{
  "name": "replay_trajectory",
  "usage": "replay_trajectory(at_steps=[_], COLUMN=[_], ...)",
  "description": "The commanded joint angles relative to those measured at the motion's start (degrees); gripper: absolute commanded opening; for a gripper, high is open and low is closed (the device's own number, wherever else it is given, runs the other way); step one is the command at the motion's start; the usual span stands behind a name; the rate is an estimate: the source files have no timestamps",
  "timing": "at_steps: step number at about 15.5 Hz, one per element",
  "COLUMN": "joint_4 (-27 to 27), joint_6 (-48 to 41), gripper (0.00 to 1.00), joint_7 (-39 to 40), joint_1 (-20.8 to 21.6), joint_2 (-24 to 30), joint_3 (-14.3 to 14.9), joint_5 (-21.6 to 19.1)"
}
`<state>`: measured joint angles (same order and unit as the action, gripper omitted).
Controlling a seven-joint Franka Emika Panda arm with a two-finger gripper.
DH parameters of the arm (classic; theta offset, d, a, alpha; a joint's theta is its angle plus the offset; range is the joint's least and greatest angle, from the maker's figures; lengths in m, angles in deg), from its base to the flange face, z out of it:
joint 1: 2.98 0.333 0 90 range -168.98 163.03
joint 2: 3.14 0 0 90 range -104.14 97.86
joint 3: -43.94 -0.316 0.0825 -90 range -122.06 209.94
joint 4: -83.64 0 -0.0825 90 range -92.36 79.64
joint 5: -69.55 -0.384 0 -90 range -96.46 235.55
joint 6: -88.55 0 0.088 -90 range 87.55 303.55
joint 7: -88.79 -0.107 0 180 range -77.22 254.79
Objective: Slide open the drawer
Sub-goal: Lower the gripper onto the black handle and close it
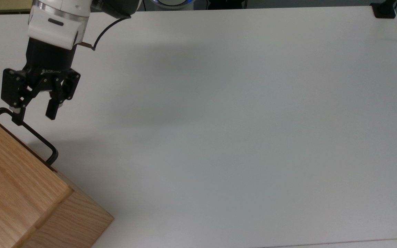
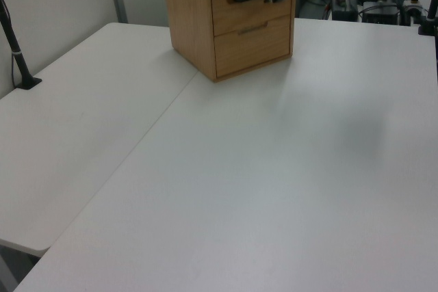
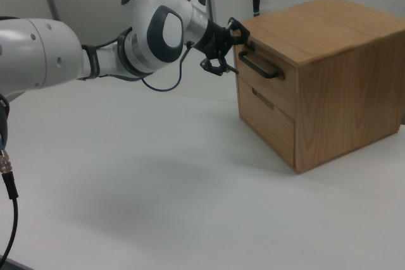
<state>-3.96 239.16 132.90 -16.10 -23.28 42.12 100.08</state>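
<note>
While the light oak-coloured wooden drawer sits flush in the top slot of the wooden cabinet, you have the black two-finger gripper right at the drawer's black U-shaped metal bar handle. Its fingers stand apart: one overlaps the handle's far end, the other hangs just beside it over the white bench.

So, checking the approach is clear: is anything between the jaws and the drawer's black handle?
Nothing. In the top view the open gripper reaches the handle, one finger at the bar's end; bare table beyond.
</note>
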Motion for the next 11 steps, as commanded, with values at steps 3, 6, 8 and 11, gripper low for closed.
replay_trajectory(at_steps=[3, 6, 8, 11], joint_4=[0.9, 0.9, 0.9, 0.9], joint_6=[4.5, 5.1, 5.1, 5.1], gripper=[0.66, 0.49, 0.48, 0.48], joint_7=[1.4, 1.4, 1.2, 1.1], joint_1=[-2.1, -2.1, -2.0, -1.7], joint_2=[-3.4, -3.3, -3.3, -2.9], joint_3=[-0.1, -0.1, -0.1, -0.2], joint_5=[4.7, 5.5, 5.6, 5.7])
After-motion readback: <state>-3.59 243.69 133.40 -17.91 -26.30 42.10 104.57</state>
